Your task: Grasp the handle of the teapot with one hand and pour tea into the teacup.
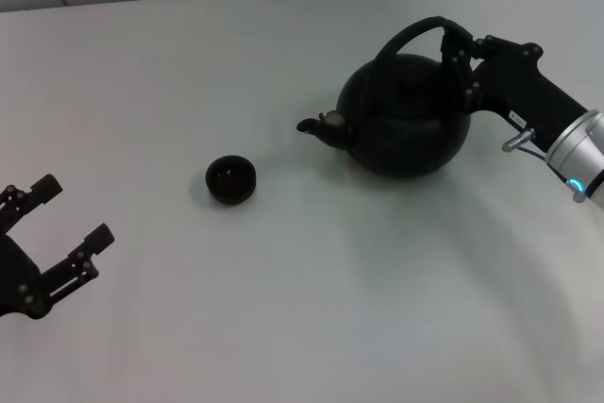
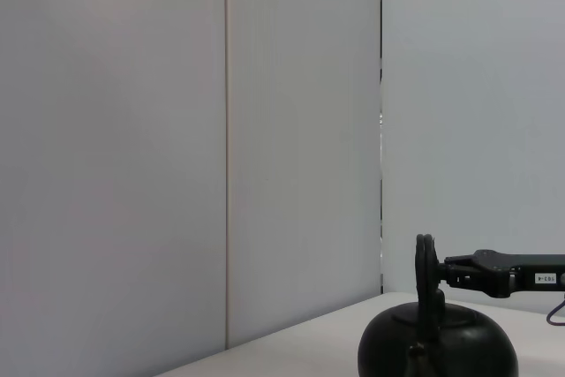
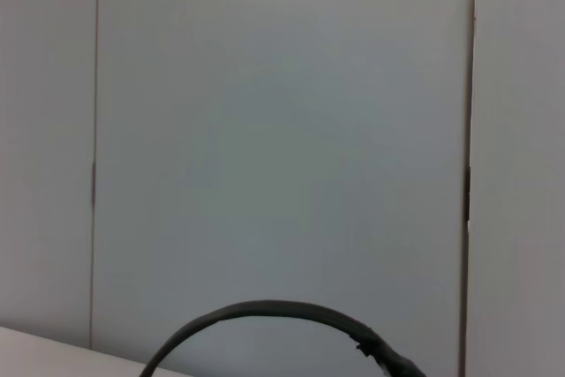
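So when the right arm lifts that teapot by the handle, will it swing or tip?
Probably it tips spout-down: the right gripper holds the handle near its rear end, off-centre over the round teapot. Its bulk suggests weight; lift slowly.

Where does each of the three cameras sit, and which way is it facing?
Head view: high, looking down on the table; teapot, teacup, left gripper open at the near left, right gripper at the handle.
Left wrist view: low, facing the wall; teapot and right gripper beyond.
Right wrist view: at the handle, facing the wall; no fingers visible.
All three share the handle.
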`<action>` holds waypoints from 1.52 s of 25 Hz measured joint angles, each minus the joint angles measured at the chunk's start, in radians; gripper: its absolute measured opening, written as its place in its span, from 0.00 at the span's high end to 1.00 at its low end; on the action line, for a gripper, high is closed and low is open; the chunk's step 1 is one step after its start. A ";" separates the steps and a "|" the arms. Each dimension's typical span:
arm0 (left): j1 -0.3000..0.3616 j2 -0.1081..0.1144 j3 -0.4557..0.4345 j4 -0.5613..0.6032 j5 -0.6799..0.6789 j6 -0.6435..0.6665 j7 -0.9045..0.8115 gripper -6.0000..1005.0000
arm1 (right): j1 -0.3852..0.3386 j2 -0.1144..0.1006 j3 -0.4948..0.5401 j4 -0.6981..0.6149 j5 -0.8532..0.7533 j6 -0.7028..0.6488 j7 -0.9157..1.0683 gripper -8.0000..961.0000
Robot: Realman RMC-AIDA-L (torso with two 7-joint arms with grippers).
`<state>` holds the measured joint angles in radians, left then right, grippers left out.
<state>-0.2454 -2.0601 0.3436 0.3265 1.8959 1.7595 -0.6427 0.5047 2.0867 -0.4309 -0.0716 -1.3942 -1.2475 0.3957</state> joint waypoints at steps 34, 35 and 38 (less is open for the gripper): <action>-0.006 -0.003 0.000 0.000 -0.005 -0.014 0.004 0.19 | -0.198 -0.005 0.043 0.006 0.000 -0.239 0.011 0.29; -0.007 -0.003 0.000 0.000 -0.005 -0.017 0.003 0.19 | -0.232 -0.005 0.065 0.011 0.000 -0.263 0.013 0.28; -0.011 -0.002 0.000 0.000 -0.005 -0.019 0.001 0.19 | -0.249 -0.005 0.071 0.014 0.000 -0.270 0.021 0.28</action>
<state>-0.2560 -2.0625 0.3439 0.3268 1.8912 1.7407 -0.6420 0.2556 2.0818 -0.3600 -0.0578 -1.3940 -1.5178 0.4163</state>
